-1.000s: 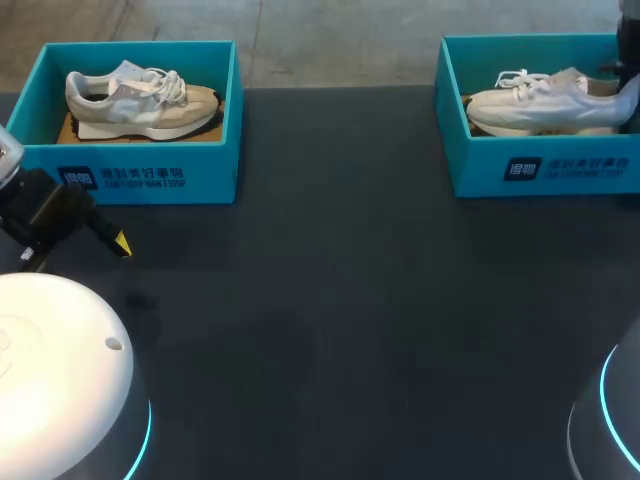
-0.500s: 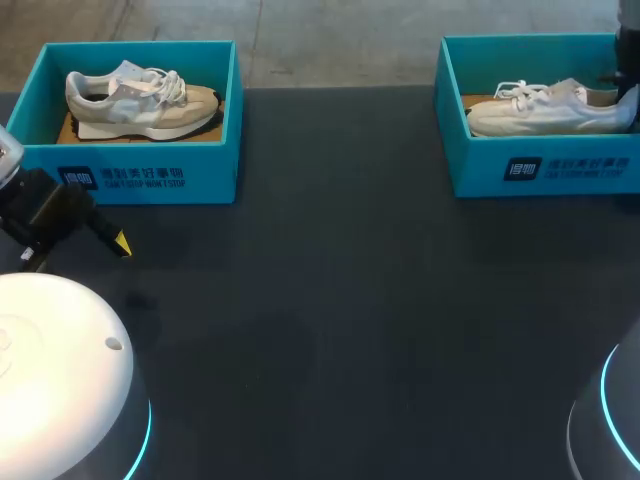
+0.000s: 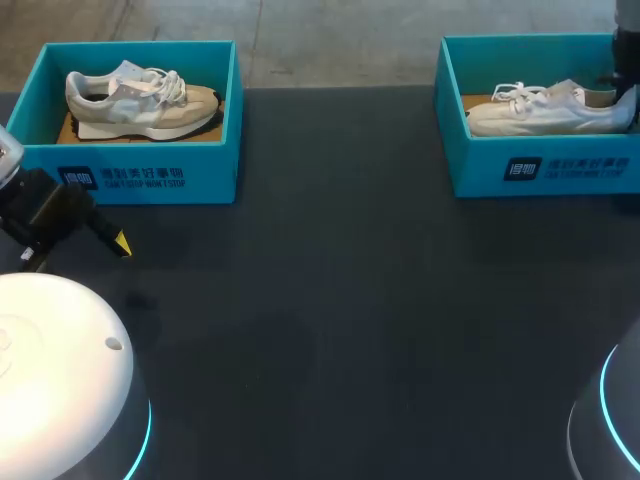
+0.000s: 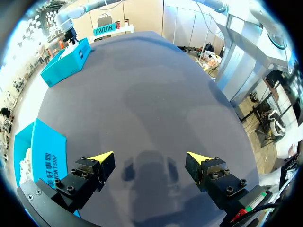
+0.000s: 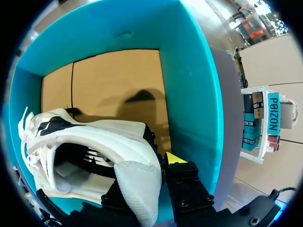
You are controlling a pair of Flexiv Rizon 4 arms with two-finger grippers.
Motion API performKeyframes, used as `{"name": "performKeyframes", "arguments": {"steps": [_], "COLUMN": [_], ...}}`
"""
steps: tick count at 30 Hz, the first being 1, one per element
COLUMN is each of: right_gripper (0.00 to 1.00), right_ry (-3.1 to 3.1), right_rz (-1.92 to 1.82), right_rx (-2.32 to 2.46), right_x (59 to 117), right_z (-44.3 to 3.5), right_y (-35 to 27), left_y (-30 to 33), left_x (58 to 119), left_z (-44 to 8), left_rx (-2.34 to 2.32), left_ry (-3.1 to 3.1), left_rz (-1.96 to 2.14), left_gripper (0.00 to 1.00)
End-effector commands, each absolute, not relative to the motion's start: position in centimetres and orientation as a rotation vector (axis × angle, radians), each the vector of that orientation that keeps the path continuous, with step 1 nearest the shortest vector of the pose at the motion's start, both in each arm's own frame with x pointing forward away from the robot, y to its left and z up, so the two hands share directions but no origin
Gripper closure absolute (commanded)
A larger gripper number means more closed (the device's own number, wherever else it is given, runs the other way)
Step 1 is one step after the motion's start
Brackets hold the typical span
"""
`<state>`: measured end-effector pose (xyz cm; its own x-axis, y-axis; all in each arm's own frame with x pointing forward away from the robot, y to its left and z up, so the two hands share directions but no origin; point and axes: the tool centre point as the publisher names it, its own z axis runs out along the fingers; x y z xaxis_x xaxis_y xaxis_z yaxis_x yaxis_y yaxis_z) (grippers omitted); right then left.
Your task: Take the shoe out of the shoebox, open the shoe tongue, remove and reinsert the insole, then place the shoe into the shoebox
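Shoe: white lace-up sneaker (image 3: pixel 548 110) is held sole down inside right-hand teal cardboard shoebox (image 3: pixel 540 168) at the far right of the dark matte table (image 3: pixel 350 300). Toe points toward the table's middle, heel at the box's outer end. Right arm (image 3: pixel 628 45) comes down into that box at the heel. Right gripper (image 5: pixel 152 165) clamped on the sneaker's heel: padded heel wall sits between the fingers. One yellow tip (image 5: pixel 176 158) presses its outer side next to the teal box wall; the other finger is covered by heel fabric. Brown cardboard box floor shows ahead of the gripper, laces at the shoe's far end. Left gripper (image 4: pixel 150 157) hovers over bare tabletop, fingers wide apart, nothing between them, just in front of left-hand teal cardboard shoebox (image 3: pixel 150 178). Beige-and-white suede sneaker (image 3: pixel 140 100) lies in that box, toe toward the middle, untouched.
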<state>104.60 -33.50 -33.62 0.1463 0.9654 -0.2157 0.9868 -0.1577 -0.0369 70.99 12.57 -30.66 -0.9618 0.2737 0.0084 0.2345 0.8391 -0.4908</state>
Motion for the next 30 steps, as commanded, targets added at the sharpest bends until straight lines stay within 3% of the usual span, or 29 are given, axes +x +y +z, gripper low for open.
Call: {"name": "performKeyframes", "arguments": {"steps": [1,30], "right_gripper": [1.0,1.0], "right_ry": [1.955,2.059], "right_rz": [-0.277,-0.233], "right_rx": [2.3,2.169], "right_x": [104.7,102.5], "right_z": [-33.7,-35.2], "right_y": [-33.5,-34.3], "left_y": [12.6,12.6], "left_x": [70.9,70.9], "left_z": [-30.6,-30.6], "left_rx": [-0.407,-0.407], "left_ry": [-2.939,-2.939], "left_rz": [0.765,0.765], "left_gripper": [0.0,0.0]}}
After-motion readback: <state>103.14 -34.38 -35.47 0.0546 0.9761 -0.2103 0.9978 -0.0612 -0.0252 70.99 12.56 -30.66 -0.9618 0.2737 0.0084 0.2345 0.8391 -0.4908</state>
